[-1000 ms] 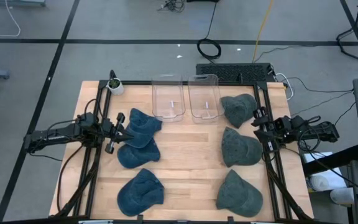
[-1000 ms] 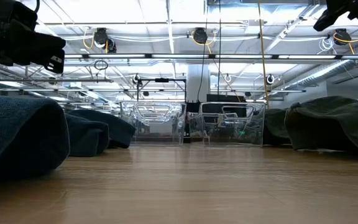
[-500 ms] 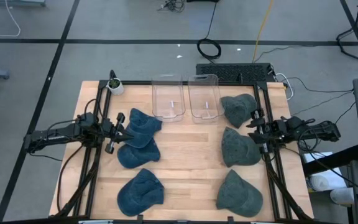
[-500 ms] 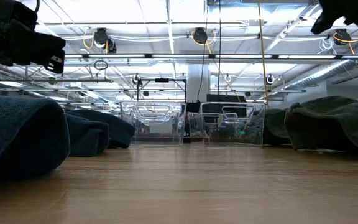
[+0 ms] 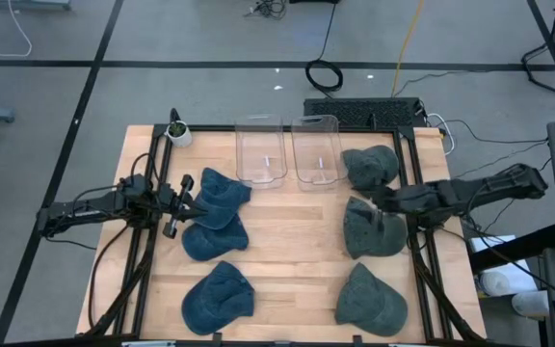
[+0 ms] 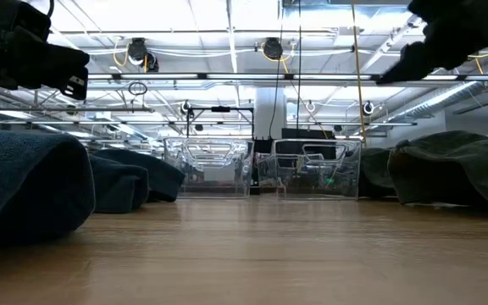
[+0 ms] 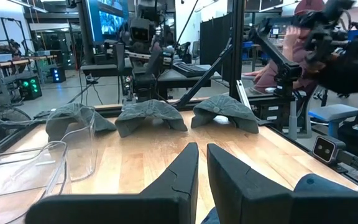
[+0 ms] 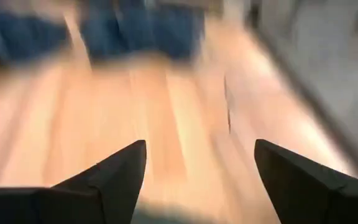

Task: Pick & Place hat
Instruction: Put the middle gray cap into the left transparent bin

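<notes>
The right gripper (image 5: 382, 200), fingers spread wide, hangs over the middle grey hat (image 5: 371, 228) on the tabletop's (image 5: 292, 241) right side. The left gripper (image 5: 177, 205), nearly closed and empty, waits beside the blue hats (image 5: 215, 202).

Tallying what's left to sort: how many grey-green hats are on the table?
3, in a column along the table's right side: the far hat beside the clear bins, the middle hat under the right claw, the near hat by the front edge. None looks hidden.
</notes>
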